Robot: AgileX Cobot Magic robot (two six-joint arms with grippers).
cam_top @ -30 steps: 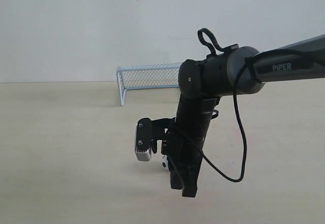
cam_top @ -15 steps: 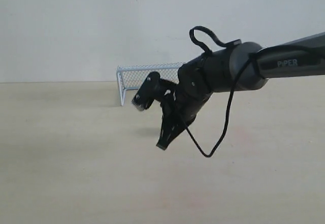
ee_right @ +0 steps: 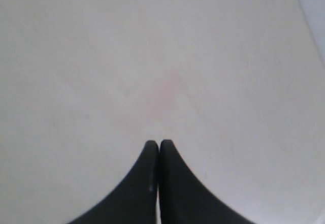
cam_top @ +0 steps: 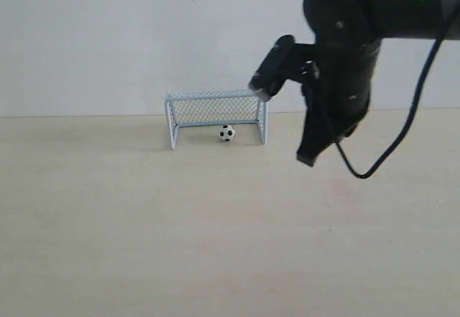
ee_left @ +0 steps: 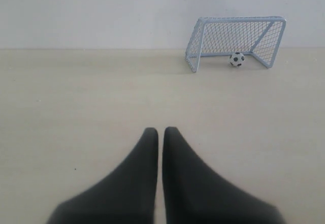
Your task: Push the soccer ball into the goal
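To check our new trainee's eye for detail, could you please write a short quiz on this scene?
1. True or false: the ball lies inside the goal.
2. The right gripper is: A) open wide; B) shut on the ball; C) shut and empty.
3. Which wrist view shows the goal?
Key: 1 true; 2 C; 3 the left wrist view, beyond the left gripper.
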